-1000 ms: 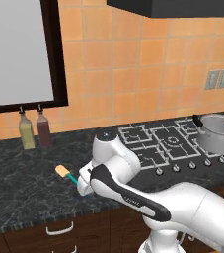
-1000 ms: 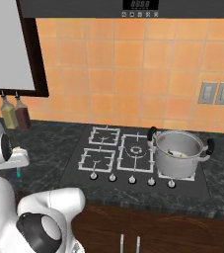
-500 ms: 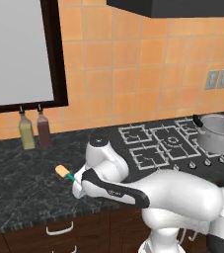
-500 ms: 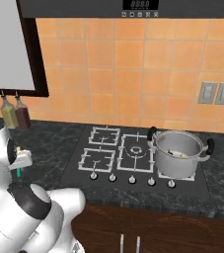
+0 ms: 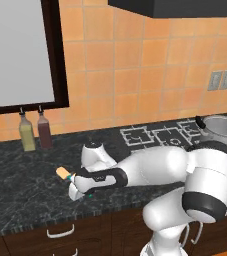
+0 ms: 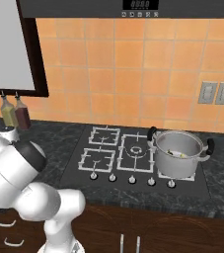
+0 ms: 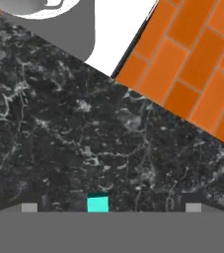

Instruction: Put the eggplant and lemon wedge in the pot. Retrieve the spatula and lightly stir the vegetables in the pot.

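The spatula (image 5: 63,173) lies on the dark counter at the left, its tan head sticking out from under my hand. My gripper (image 5: 80,192) is down over its teal handle (image 7: 97,203), open, with a fingertip (image 7: 29,207) on each side and well apart from it. The silver pot (image 6: 177,154) stands on the front right burner, far to the right of the gripper. Small dark and yellowish pieces lie inside it; I cannot tell whether they are the eggplant and the lemon wedge.
Two bottles (image 5: 27,132) stand against the tiled wall behind the spatula. The gas hob (image 6: 118,155) lies between the spatula and the pot. The counter's front edge (image 5: 45,222) runs close below the gripper. A dark-framed window (image 5: 55,60) is above.
The arm has leaned further down and left, bringing the hand low over the spatula's handle. The spatula and the pot have not moved. The jaws have stayed open.
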Controlling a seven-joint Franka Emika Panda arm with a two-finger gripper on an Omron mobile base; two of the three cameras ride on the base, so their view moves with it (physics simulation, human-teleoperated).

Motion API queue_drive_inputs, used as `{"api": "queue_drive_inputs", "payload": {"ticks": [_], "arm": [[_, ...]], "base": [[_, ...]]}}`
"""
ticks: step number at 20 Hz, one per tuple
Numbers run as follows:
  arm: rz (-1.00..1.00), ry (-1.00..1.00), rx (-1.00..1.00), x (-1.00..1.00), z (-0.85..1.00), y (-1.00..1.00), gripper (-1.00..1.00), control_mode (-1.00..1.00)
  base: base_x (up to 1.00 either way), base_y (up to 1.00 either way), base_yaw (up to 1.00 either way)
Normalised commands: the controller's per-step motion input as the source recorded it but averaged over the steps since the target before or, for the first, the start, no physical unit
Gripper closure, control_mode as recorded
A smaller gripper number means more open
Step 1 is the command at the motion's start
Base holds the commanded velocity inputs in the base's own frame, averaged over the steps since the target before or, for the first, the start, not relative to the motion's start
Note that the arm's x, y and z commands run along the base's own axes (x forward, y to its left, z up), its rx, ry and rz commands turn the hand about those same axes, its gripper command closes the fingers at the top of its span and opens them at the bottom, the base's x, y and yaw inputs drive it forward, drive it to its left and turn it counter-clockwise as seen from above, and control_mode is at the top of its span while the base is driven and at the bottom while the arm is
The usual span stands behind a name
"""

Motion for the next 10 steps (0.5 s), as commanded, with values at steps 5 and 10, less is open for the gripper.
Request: {"api": "queue_drive_inputs", "payload": {"ticks": [5,10], "arm": [[0.00,0.00,-0.03,0.15,-0.29,0.07,-1.00,-1.00],[0.00,0.00,-0.05,0.01,-0.32,0.00,1.00,-1.00]], "base": [[0.00,0.00,0.00],[0.00,0.00,0.00]]}}
